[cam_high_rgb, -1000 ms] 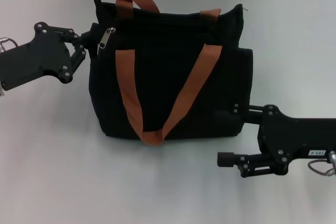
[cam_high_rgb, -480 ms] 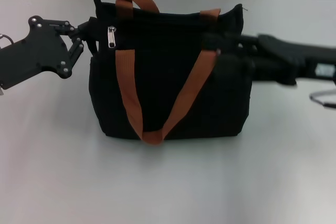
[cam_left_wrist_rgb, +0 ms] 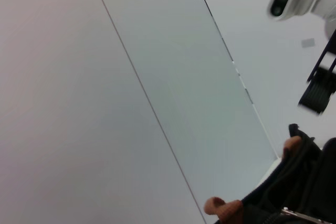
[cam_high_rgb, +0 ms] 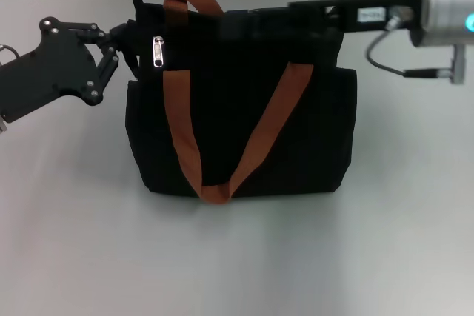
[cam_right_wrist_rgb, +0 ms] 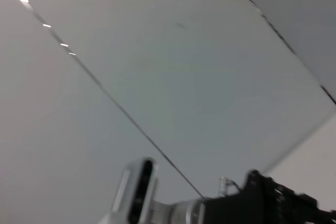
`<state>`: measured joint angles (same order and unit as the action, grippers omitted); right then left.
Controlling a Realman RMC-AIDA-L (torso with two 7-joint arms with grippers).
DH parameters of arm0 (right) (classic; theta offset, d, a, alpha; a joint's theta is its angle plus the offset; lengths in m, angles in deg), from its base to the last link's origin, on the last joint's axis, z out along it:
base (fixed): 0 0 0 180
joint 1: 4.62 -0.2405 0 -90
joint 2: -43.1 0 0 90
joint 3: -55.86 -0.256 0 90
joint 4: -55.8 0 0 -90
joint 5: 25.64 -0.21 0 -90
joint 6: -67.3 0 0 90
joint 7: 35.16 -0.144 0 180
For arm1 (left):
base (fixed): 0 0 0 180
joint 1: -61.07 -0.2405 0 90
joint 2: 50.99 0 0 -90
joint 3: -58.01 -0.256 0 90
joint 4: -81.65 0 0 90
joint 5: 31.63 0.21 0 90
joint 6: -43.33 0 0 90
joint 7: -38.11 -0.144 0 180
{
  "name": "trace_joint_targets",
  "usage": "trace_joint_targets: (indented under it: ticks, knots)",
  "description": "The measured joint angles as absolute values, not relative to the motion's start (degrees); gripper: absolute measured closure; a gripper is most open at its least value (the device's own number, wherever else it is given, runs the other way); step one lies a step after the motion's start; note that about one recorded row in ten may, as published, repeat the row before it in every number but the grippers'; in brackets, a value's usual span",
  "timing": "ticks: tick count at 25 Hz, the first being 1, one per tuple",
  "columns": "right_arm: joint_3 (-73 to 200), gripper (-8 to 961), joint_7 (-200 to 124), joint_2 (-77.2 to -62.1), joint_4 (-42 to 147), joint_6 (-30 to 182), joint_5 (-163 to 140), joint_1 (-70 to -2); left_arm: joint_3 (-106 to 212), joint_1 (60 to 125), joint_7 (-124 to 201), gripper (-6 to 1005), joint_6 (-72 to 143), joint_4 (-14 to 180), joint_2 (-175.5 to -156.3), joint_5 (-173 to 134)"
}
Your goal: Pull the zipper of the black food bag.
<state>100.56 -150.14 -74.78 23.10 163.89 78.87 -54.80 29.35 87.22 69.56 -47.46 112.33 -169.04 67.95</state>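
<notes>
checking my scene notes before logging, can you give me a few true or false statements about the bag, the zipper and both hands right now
1. The black food bag stands upright on the table. True.
2. The zipper sits at the bag's right end. False: its silver pull tab hangs near the left end of the top edge.
3. The left hand is at the bag's upper left corner, beside the zipper. True.
4. The right hand rests on the table in front of the bag. False: the right arm reaches across the bag's top from the right.
5. Both orange handles lie flat inside the bag. False: one droops down the front face, the other arches above the top edge.
</notes>
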Motion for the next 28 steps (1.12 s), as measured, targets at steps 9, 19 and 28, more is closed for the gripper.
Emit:
trace_joint_targets:
  ticks: [9, 19, 28]
  knots:
    - [106.12, 148, -158.37, -74.57, 23.06, 158.65, 79.83, -59.84, 29.27, 87.20, 68.56, 967, -47.48, 112.31, -169.28, 66.76]
    - [107.71, 298, -164.58, -74.82, 22.93, 154.79, 82.76, -62.08, 29.33, 87.08, 68.05, 964, -47.47, 112.25, -169.31, 66.56]
    - [110.31, 539, -167.34, -75.03, 22.76, 153.32, 83.65, -63.61, 29.36, 87.09, 68.47, 962, -47.74, 112.29, -169.29, 66.52]
